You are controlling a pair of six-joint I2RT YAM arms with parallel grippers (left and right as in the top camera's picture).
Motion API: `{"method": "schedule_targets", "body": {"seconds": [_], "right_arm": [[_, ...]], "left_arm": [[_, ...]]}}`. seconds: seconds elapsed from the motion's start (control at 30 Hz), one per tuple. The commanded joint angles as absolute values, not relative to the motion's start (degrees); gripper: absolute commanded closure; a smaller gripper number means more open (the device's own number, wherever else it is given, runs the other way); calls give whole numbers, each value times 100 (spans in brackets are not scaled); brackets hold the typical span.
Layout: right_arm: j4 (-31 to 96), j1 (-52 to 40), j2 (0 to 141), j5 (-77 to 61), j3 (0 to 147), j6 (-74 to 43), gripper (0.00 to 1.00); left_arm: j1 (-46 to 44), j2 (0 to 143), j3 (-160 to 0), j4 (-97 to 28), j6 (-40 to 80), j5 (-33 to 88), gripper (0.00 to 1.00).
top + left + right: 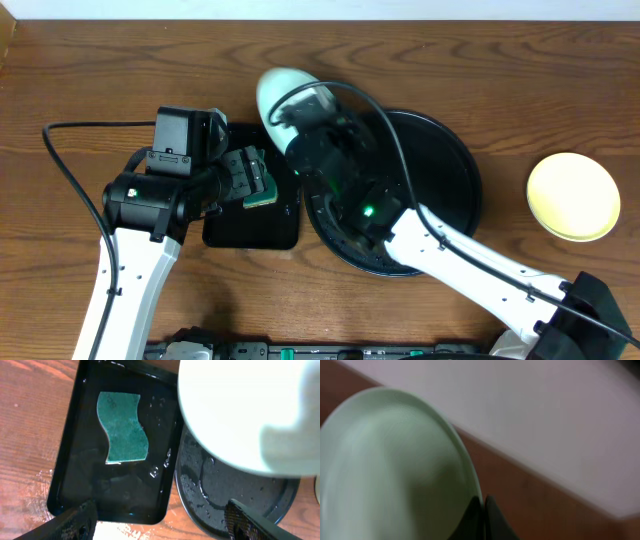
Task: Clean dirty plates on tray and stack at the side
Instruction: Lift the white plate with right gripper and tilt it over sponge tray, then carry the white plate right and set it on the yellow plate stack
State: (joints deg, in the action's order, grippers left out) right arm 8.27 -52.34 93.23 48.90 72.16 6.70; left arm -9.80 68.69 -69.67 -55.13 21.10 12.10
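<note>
Plate (395, 470) rim sits pinched in right end effector (483, 501).

Right arm (450, 245) hides part of the tray (452, 170) overhead. Mint plate (281, 88) by the tray's far-left rim is partly covered, and blurry on the right wrist cam.

My right gripper (482, 510) is black. The mint plate (278, 90), at twelve o'clock, is a pale, plain green. The yellow plate (573, 196), at three, is pale. Round tray (455, 170): glossy black. Small tray (250, 230), at nine: black, with a dark green sponge (123, 427). Table (500, 70): brown woodgrain.
</note>
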Motion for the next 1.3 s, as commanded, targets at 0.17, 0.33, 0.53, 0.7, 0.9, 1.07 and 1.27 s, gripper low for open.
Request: {"method": "schedule_targets", "body": {"seconds": [0.17, 0.33, 0.53, 0.7, 0.9, 1.07, 1.27], "right_arm": [[3009, -3426, 8729, 1898, 7249, -3492, 99], [4327, -1140, 8020, 528, 7249, -3500, 99], [5201, 1328, 7918, 154, 7212, -3315, 99], [5450, 2749, 8130, 141, 7022, -3218, 99], [5349, 3927, 8514, 548, 6692, -3144, 99], [4941, 4390, 8969, 661, 6331, -3232, 99], [4595, 4340, 8925, -375, 6318, -2687, 67]], "left_arm": [[-950, 6858, -7083, -5518, 2058, 1243, 18], [-950, 6858, -7083, -5518, 2058, 1243, 18], [-950, 6858, -7083, -5518, 2058, 1243, 18], [-950, 6858, -7083, -5518, 2058, 1243, 18], [-950, 6858, -7083, -5518, 2058, 1243, 18], [-950, 6858, -7083, -5518, 2058, 1243, 18], [-950, 6858, -7083, -5518, 2058, 1243, 18]]}}
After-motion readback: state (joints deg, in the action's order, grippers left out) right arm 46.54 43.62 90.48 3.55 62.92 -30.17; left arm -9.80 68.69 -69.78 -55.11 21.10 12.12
